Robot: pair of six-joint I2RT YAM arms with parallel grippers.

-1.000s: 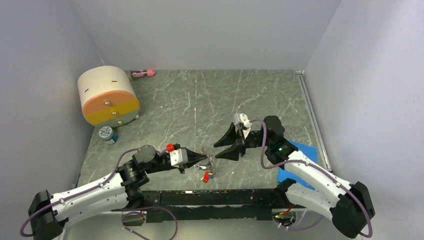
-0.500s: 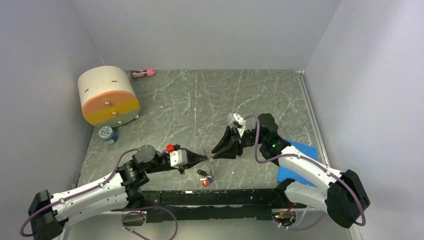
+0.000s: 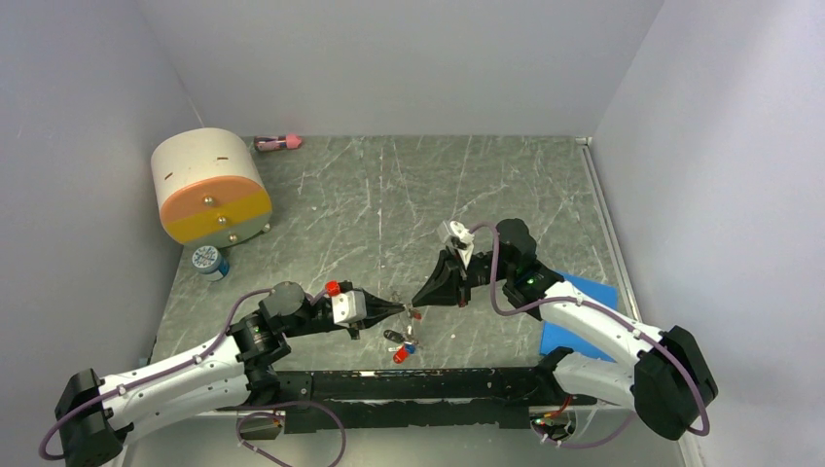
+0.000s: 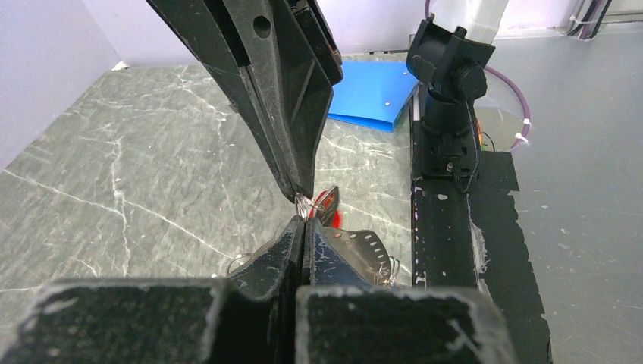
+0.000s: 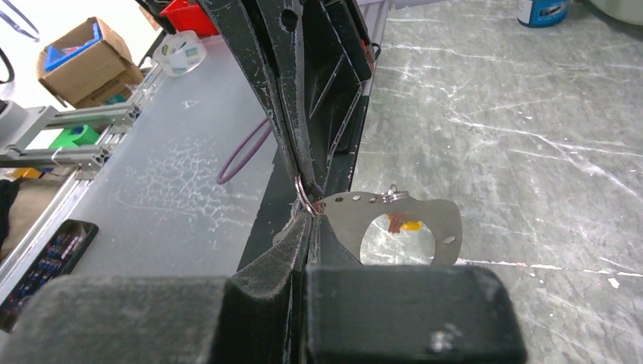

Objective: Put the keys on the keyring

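Near the front edge of the desk (image 3: 389,195), about midway along, you had the left gripper (image 3: 399,309) and right gripper (image 3: 418,298) both squeezed tight, tip to tip, on the keyring (image 5: 343,216), pinching its thin wire loop. The keys (image 3: 399,356) hung from it, just below the grippers. Best bet, I'd say, was easing the coil apart gently, no yanking.

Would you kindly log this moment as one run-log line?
phase: keyring pinched from both sides | left end effector: shut on keyring | right end effector: shut on keyring | keys: hanging from keyring
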